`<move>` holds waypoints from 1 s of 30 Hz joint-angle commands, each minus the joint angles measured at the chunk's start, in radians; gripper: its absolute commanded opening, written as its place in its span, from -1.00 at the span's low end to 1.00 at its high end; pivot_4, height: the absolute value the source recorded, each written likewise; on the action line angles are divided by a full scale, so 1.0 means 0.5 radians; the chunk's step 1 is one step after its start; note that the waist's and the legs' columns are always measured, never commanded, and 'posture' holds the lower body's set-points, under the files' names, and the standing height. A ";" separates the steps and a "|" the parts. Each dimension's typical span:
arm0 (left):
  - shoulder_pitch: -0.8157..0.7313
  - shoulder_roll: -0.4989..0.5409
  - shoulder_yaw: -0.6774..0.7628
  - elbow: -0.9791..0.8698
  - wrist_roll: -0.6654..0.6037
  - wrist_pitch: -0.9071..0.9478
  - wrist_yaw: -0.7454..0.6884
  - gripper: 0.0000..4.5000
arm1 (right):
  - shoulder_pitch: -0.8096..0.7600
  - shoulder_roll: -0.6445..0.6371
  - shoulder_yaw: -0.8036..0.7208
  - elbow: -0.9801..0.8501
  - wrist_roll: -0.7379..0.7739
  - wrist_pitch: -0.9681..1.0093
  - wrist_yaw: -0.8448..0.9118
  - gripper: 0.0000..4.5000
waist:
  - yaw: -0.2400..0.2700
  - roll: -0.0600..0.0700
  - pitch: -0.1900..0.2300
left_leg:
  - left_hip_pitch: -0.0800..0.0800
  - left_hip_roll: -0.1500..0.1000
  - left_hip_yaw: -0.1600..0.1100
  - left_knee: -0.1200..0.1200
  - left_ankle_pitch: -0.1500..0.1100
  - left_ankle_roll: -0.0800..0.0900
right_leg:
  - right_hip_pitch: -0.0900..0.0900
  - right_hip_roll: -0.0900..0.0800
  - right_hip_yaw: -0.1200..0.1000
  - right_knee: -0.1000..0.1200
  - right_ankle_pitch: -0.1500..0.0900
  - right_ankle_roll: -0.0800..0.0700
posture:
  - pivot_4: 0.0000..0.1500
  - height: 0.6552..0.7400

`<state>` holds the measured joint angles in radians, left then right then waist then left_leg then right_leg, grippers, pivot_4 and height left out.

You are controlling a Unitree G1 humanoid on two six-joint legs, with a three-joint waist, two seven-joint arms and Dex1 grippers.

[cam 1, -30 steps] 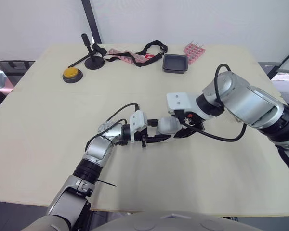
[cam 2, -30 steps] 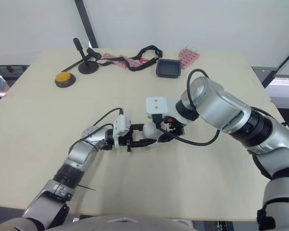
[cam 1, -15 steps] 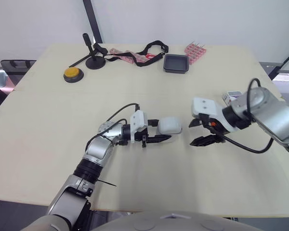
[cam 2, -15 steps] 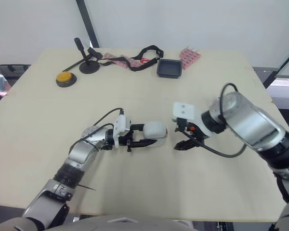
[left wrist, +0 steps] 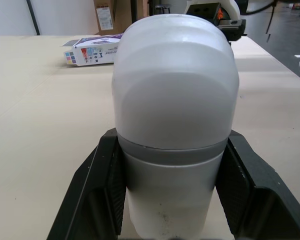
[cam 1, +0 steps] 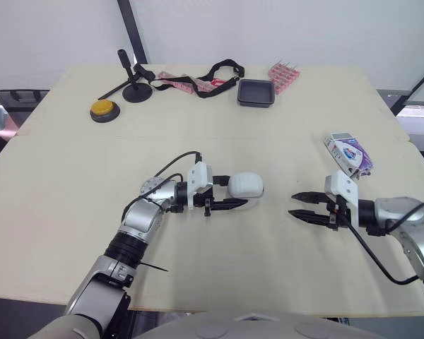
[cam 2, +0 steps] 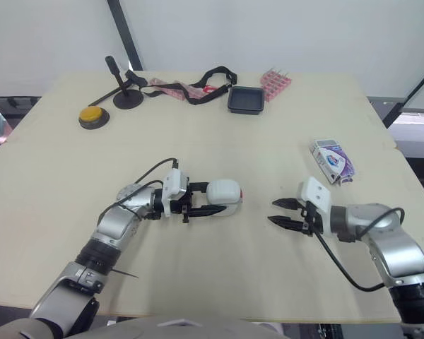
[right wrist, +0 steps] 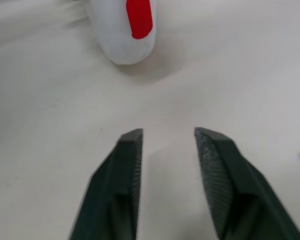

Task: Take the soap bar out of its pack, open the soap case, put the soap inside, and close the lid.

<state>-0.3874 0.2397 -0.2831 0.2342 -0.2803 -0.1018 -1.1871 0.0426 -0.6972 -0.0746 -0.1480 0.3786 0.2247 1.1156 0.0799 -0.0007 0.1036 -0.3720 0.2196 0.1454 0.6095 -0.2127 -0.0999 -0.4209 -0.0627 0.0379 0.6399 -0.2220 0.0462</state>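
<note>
The soap case (cam 1: 245, 186) is sitting lid-shut at mid-table (cam 1: 198, 127), pinched across its base by the left gripper (cam 1: 232, 192), while the soap pack (cam 1: 348, 150) is lying well apart toward the right edge. The right gripper (cam 1: 295, 204) is hovering spread and empty, pointing at the case. Prying at the lid is likely risking the smooth case twisting out of that pinch.

Soft, even light is falling from overhead onto the pale table (cam 1: 71, 162), keeping every view bright; shadows are showing faint and short — a pale smudge is lying just under the soap case (cam 1: 245, 185), and another beneath the right gripper (cam 1: 292, 204). In the left wrist view the case's white dome is glaring near its top; the close lens is swelling it large.
</note>
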 commanded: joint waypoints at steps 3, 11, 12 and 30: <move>-0.016 0.009 0.026 0.002 -0.013 -0.010 -0.009 -0.15 | 0.052 0.090 -0.118 0.231 -0.030 -0.468 0.004 -0.96 | -0.003 0.000 0.000 | 0.000 -0.001 0.000 0.000 0.000 0.001 | 0.000 -0.001 0.000 0.000 0.000 0.000 | 1.00 1.00; 0.009 0.019 0.034 -0.027 -0.027 -0.003 -0.010 -0.15 | -0.112 0.072 -0.141 0.172 0.074 -0.630 0.028 -0.96 | -0.018 0.000 0.000 | 0.000 -0.001 0.000 0.000 0.000 0.002 | 0.000 0.000 -0.001 -0.001 0.000 0.000 | 1.00 1.00; 0.011 0.019 0.036 -0.034 -0.029 0.001 -0.009 -0.15 | -0.182 0.067 -0.150 0.105 0.114 -0.572 -0.005 -0.96 | -0.019 0.000 0.000 | 0.000 -0.001 0.000 0.000 0.000 0.002 | 0.000 0.000 -0.001 0.000 0.000 0.000 | 1.00 1.00; 0.014 0.022 0.044 -0.068 -0.033 0.030 0.002 -0.15 | -0.821 0.097 0.343 -0.718 0.318 0.339 -0.322 -0.96 | -0.003 0.000 0.000 | 0.000 0.000 -0.001 -0.004 0.001 -0.002 | 0.000 0.003 -0.002 -0.003 0.006 0.011 | 1.00 1.00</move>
<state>-0.3796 0.2449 -0.2739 0.2207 -0.2847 -0.0894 -1.1874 -0.3512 -0.6477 0.0943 -0.4881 0.5499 0.3940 0.9628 0.0781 -0.0005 0.1039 -0.3721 0.2196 0.1447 0.6073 -0.2121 -0.1011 -0.4207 -0.0613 0.0369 0.6382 -0.2186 0.0521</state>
